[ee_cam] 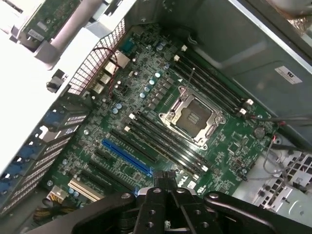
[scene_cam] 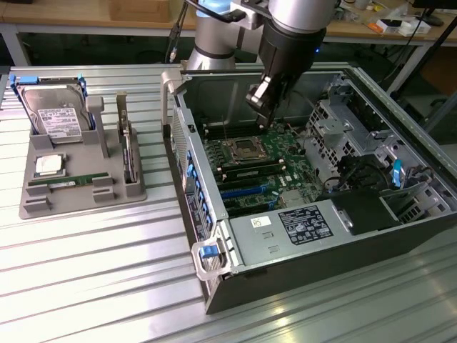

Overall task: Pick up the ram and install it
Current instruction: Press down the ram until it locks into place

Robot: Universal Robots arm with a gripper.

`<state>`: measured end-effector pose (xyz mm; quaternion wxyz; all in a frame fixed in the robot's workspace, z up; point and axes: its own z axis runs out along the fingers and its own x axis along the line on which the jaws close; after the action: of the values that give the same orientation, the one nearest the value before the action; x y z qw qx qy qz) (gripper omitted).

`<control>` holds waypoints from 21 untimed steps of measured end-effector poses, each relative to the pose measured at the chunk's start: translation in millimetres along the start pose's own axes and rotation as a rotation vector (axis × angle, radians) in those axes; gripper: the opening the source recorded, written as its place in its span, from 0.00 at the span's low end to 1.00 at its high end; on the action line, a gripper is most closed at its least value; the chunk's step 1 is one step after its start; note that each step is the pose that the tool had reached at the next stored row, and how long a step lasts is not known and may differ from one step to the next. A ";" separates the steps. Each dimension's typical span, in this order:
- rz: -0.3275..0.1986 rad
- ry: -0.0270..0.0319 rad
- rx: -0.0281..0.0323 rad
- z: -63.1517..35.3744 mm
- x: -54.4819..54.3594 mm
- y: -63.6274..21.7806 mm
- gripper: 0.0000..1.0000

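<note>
The gripper (scene_cam: 263, 107) hangs inside the open computer case (scene_cam: 400, 236), above the motherboard (scene_cam: 257, 168) and just behind the empty processor socket (scene_cam: 240, 148). Its jaws are pressed together with nothing between them; in the wrist view the black fingers (ee_cam: 165, 187) meet over the board near the long black memory slots (ee_cam: 165, 141), touching nothing.

The ram (scene_cam: 71, 181) lies flat in a groove along the front of the grey holder tray (scene_cam: 43, 204), which sits on the ribbed metal tabletop (scene_cam: 107, 286) at the exterior view's left, well apart from the gripper. In the same tray a square silver processor chip (scene_cam: 48, 165) rests just behind the ram, a hard drive (scene_cam: 56, 114) with a white label leans upright at the back, and another narrow card (scene_cam: 128, 153) stands on edge in a slot on the tray's right side.

In the wrist view the socket (ee_cam: 191, 116) sits open between two banks of memory slots, with a blue expansion slot (ee_cam: 126, 157) further along the board.
</note>
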<state>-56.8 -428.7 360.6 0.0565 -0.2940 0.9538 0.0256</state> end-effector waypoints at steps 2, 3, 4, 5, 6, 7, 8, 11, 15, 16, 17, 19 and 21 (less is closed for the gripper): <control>0.030 0.0023 0.0019 0.2 0.0 0.0 0.11; 0.060 0.0041 0.0040 0.5 0.0 0.0 0.11; 0.086 0.0056 0.0060 0.6 0.1 0.0 0.11; 0.130 0.0073 0.0096 0.9 0.1 0.0 0.11; 0.142 0.0089 0.0101 0.9 0.1 0.0 0.11; 0.155 0.0130 0.0101 0.9 0.1 0.1 0.11; 0.165 0.0172 0.0094 0.9 0.1 0.0 0.11; 0.198 0.0316 0.0066 1.0 0.1 0.0 0.11; 0.248 0.0483 0.0039 0.9 0.1 0.0 0.11; 0.261 0.0517 0.0035 0.9 0.1 0.0 0.11; 0.277 0.0555 0.0031 0.9 0.1 0.0 0.11; 0.329 0.0657 0.0026 0.9 0.1 0.0 0.11; 0.362 0.0712 0.0024 0.9 0.1 0.0 0.11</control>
<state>-56.8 -428.6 359.7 0.0175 -0.1180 0.9926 0.0238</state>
